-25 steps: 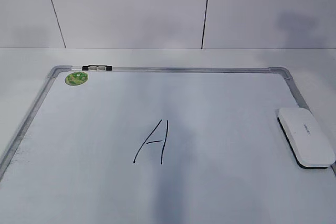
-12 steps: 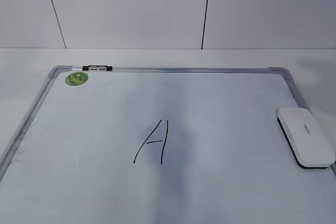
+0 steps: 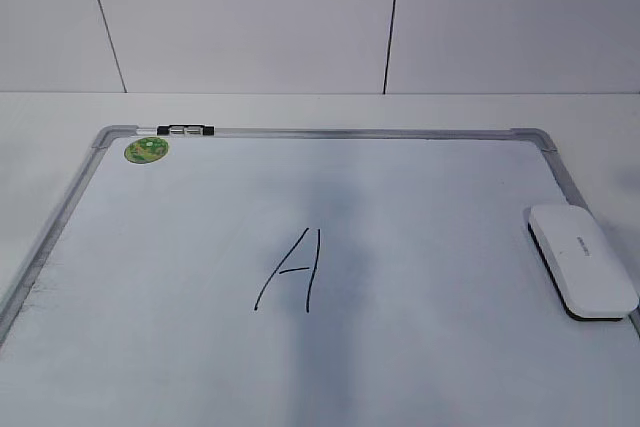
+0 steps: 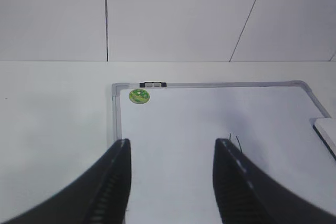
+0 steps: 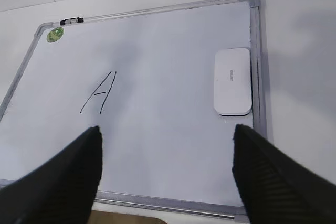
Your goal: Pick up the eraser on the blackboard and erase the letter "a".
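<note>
Eraser: the eraser (image 3: 582, 260) lay flat on the board at its right edge, white top up, black felt showing along its near and left sides; small grey print on top. In the right wrist view (image 5: 232, 81) it sat just inside the right frame rail, long side parallel to it. Only a corner of it showed at the right edge of the left wrist view (image 4: 326, 133).
Letter: the one mark on the board (image 3: 290, 271) was a tall angular letter in thin black marker, near the middle, well left of the eraser; also clear in the right wrist view (image 5: 98, 92).
Board: the board (image 3: 180, 247) lay flat on a white table, grey frame, rounded corners. It held only the eraser, the letter, a sticker and a clip.
Sticker: a round green sticker (image 3: 146, 149) sat in the far left corner of the board.
Clip: a small black and clear clip (image 3: 186, 130) sat on the far rail, just right of the sticker.
Right gripper: the right gripper (image 5: 165, 171) hung above the near edge of the board, jaws wide apart and empty. The eraser lay farther off and toward the right jaw's side, well apart from both jaws.
Left gripper: the left gripper (image 4: 170, 182) stood over the near left part of the board, jaws apart, nothing between them. The eraser lay far to its right.
Exterior view: neither gripper showed there.
</note>
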Tool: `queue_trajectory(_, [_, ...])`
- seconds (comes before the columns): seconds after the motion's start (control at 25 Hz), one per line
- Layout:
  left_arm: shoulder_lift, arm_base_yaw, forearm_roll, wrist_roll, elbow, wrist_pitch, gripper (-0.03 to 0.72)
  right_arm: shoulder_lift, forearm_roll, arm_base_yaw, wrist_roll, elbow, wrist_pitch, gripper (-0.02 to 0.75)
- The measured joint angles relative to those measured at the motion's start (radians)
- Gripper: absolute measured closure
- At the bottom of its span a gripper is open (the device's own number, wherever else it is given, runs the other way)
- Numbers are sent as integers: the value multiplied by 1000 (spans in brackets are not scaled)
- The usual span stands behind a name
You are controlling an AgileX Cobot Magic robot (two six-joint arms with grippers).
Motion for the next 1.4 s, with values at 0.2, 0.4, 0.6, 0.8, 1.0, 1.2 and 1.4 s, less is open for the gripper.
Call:
queue_trajectory(0.2, [-115, -2, 0, -2, 55, 0, 306, -102, 2, 0, -15, 62, 4, 144])
queue_trajectory(0.4, [-235, -2, -6, -3, 180, 1, 306, -184, -23, 0, -55, 99, 4, 145])
queue_trajectory(0.6, [-344, -2, -24, -4, 327, 2, 307, -242, -44, 0, -72, 150, 4, 145])
queue_trajectory(0.8, [-430, -2, -1, -4, 480, 4, 307, -270, -46, 0, -76, 264, 4, 145])
queue_trajectory(1.0, [-494, -2, 63, -2, 584, 4, 307, -324, -46, 0, -94, 379, 4, 145])
queue_trajectory(1.2, [-507, -2, 118, 2, 651, 4, 307, -388, -46, 0, -139, 451, 4, 145])
queue_trajectory(1.4, [-507, -2, 146, 4, 704, 1, 312, -424, -48, 0, -154, 481, 4, 146])
